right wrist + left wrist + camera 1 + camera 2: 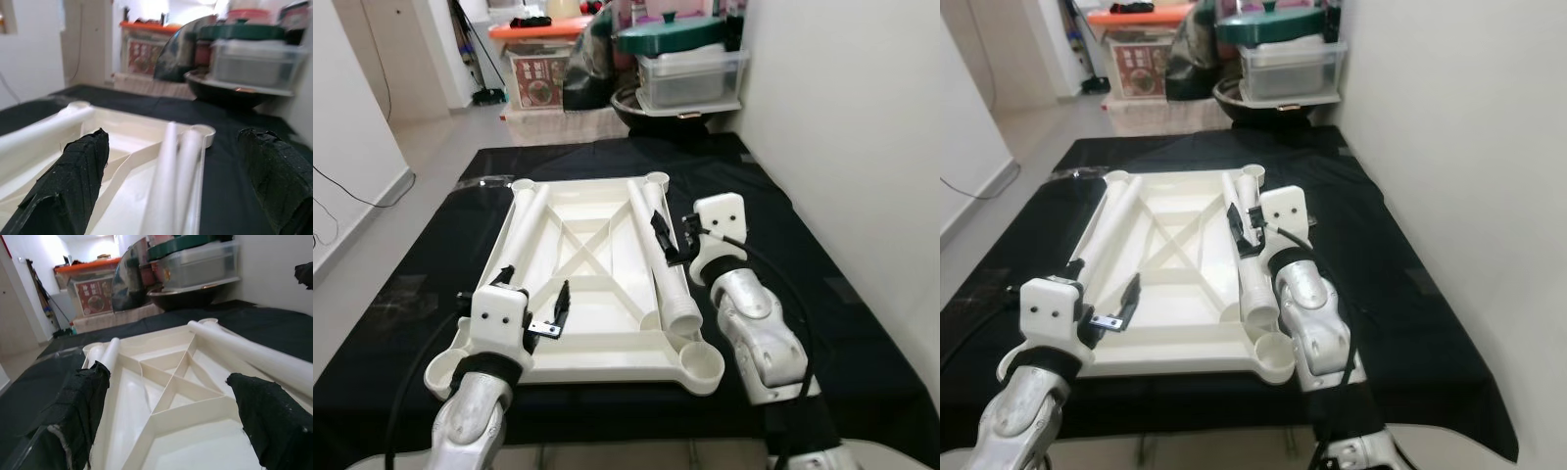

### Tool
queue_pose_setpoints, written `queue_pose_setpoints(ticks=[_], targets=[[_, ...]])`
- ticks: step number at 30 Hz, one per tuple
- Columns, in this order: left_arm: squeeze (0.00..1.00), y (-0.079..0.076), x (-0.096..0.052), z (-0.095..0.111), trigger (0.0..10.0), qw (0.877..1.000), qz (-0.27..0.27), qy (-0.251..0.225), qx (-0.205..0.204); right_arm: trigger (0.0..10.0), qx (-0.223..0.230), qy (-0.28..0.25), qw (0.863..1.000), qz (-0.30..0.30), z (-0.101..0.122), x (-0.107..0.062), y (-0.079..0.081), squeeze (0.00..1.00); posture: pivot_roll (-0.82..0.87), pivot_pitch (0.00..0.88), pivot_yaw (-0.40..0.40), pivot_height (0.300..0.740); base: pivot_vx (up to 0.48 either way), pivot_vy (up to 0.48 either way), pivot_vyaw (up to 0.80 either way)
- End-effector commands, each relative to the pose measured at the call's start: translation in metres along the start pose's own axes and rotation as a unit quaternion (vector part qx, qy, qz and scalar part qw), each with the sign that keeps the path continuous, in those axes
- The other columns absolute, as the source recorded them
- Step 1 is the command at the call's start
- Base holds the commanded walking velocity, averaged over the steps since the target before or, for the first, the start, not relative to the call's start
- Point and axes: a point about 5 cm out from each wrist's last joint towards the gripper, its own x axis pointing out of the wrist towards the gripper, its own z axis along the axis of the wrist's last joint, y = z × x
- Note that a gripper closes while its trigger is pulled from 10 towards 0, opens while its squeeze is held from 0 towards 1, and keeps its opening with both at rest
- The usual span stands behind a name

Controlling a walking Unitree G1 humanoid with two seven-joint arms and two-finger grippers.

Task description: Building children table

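A white plastic table top [597, 343] lies upside down on a black mat, with a round socket at each corner, such as the near-right one [700, 367]. Four white leg tubes lie loose on it. Two legs run along the left rim and two along the right rim. My left gripper [533, 289] hovers open over the near-left part of the top, beside the left legs' near ends. Over the middle of the right legs, my right gripper [674, 230] is open, and the tubes pass between its fingers without touching them.
The black mat [822, 294] covers a raised table around the table top. A white wall runs close along the right. At the back stand clear storage boxes [690, 73], a dark round pan [651, 113] and an orange-lidded box [538, 69]. Bare floor lies to the left.
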Motion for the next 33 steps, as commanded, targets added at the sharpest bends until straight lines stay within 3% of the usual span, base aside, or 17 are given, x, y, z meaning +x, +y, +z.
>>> queue_pose_setpoints(ticks=[1, 4, 10, 14, 16, 18, 25, 33], targets=[[0.0, 0.004, -0.002, -0.005, 10.0, 1.0, 0.005, 0.014, 0.009, 10.0, -0.003, 0.018, 1.0, 0.004, -0.004, 0.001, 0.003, 0.0, 0.04, 0.0, -0.013, 0.74, 0.0, 0.0, 0.0], [0.0, 0.002, -0.003, -0.007, 10.0, 1.0, 0.006, 0.019, 0.009, 10.0, -0.021, 0.077, 0.997, 0.006, -0.019, -0.004, 0.001, 0.0, 0.04, 0.0, -0.017, 0.74, 0.0, 0.0, 0.0], [0.0, 0.006, -0.005, -0.011, 10.0, 0.999, 0.015, 0.029, 0.018, 10.0, -0.01, 0.114, 0.993, 0.002, -0.029, -0.013, -0.006, 0.0, 0.03, 0.0, -0.014, 0.74, 0.0, 0.0, 0.0], [0.0, 0.025, -0.017, -0.031, 10.0, 0.993, 0.055, 0.093, 0.055, 10.0, 0.0, 0.16, 0.987, 0.015, -0.04, -0.023, -0.007, 0.0, 0.03, 0.0, -0.01, 0.74, 0.0, 0.0, 0.0], [0.0, 0.025, -0.017, -0.031, 10.0, 0.993, 0.055, 0.093, 0.055, 10.0, 0.0, 0.16, 0.987, 0.015, -0.04, -0.023, -0.007, 0.0, 0.03, 0.0, -0.01, 0.74, 0.0, 0.0, 0.0], [0.0, 0.03, -0.024, -0.036, 10.0, 0.989, 0.065, 0.11, 0.067, 10.0, 0.005, 0.199, 0.98, 0.026, -0.054, -0.035, -0.007, 0.0, 0.03, 0.0, -0.015, 0.74, 0.0, 0.0, 0.0], [0.0, 0.03, -0.024, -0.036, 10.0, 0.989, 0.07, 0.113, 0.071, 10.0, 0.034, 0.251, 0.966, 0.045, -0.065, -0.047, -0.002, 0.0, 0.03, 0.0, -0.023, 0.74, 0.0, 0.0, 0.0], [0.0, 0.031, -0.02, -0.036, 10.0, 0.989, 0.072, 0.11, 0.073, 10.0, 0.036, 0.285, 0.957, 0.037, -0.078, -0.047, -0.001, 0.0, 0.04, 0.0, -0.019, 0.74, 0.0, 0.0, 0.0]])
